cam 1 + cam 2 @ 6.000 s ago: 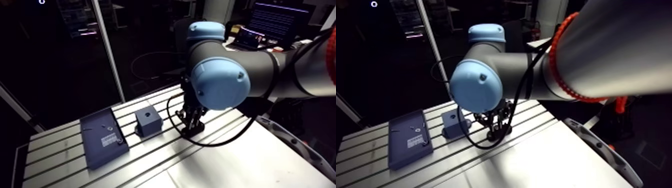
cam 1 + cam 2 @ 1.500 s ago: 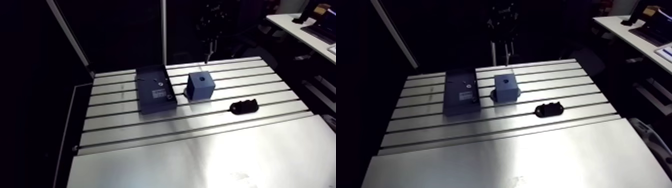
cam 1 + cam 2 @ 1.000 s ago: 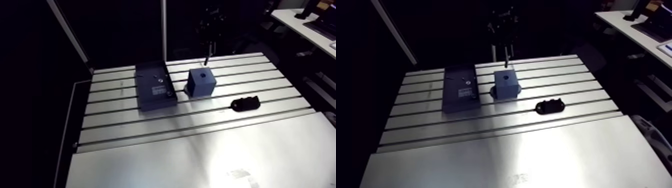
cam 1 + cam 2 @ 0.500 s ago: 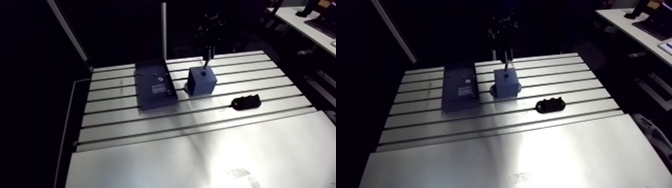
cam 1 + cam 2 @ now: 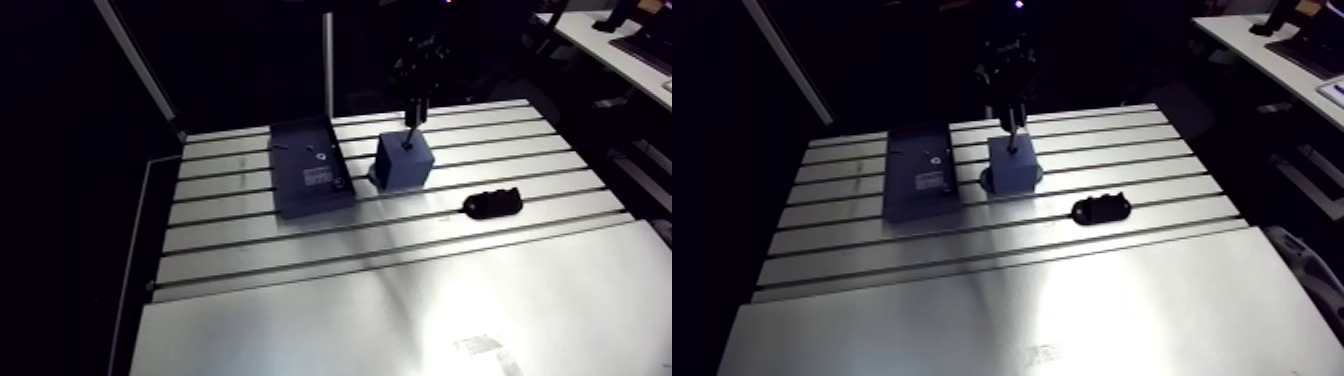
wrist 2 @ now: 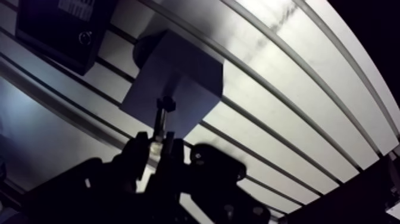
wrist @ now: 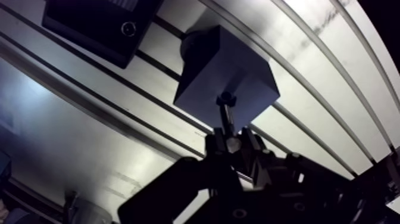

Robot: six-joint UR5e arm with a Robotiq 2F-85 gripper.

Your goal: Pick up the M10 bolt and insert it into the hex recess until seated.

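On the slotted table (image 5: 400,300) the gripper (image 6: 156,143), fingers clamped tight on the bolt (image 6: 162,113), has come down over the block (image 6: 178,77), so the bolt's head now meets the recess, probably not yet seated.

The recess in the block (image 7: 238,65) is being covered by the bolt (image 7: 227,113); the tray (image 7: 83,24) is being cut off by the wrist view's edge.
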